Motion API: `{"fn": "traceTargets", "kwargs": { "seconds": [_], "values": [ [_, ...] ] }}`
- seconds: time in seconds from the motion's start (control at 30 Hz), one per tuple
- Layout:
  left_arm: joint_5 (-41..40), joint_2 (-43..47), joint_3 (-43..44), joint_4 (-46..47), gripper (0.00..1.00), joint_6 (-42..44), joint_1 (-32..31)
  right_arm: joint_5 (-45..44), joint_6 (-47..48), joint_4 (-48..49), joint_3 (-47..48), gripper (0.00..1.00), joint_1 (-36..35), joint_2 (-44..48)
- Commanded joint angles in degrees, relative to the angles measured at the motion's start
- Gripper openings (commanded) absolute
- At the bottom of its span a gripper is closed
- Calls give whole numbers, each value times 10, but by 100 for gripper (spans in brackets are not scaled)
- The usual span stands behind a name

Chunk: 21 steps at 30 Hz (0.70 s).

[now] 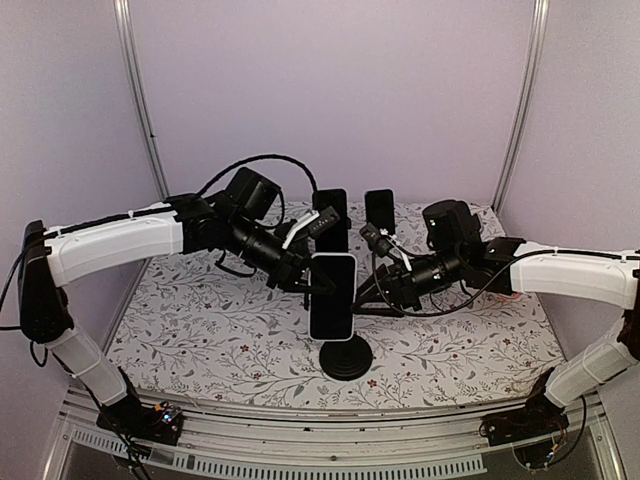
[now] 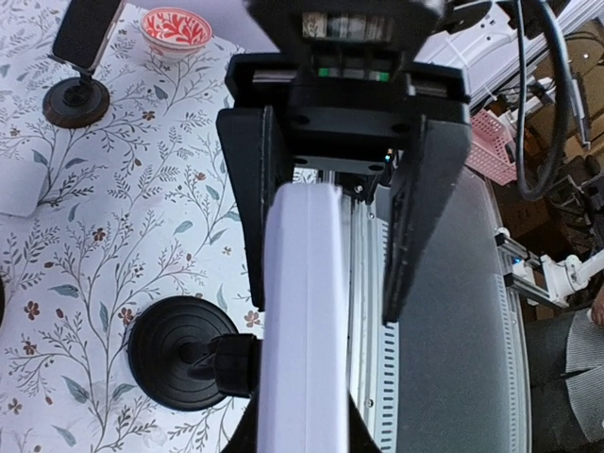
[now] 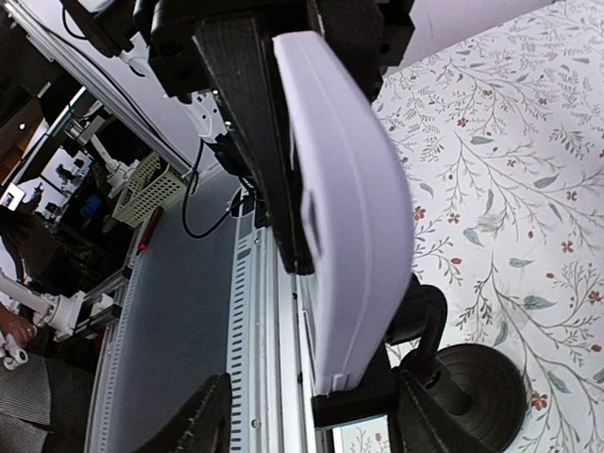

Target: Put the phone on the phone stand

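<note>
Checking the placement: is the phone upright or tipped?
Upright: the phone stands vertically, its bottom edge in the cradle of the phone stand.

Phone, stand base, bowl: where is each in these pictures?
phone (image 1: 332, 295): top view, middle of its dark screen.
stand base (image 1: 348, 364): top view, on the black disc.
bowl (image 2: 176, 28): left wrist view, its red patterned inside.

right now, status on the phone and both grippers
Left gripper shut on the phone. Right gripper open, astride its lower end. Phone upright, lower edge in the phone stand cradle. Nothing blocking.
</note>
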<state>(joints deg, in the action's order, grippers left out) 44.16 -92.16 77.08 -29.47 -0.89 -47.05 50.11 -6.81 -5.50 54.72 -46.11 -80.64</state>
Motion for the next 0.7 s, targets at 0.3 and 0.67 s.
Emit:
{"fn": "traceTargets", "kwargs": {
  "seconds": [0.3, 0.67],
  "values": [
    [-66, 5, -58, -2, 0, -17, -5, -22, -21, -11, -13, 71, -10, 42],
    [-46, 22, -127, 120, 0, -66, -26, -40, -30, -5, -38, 63, -10, 42]
  ]
}}
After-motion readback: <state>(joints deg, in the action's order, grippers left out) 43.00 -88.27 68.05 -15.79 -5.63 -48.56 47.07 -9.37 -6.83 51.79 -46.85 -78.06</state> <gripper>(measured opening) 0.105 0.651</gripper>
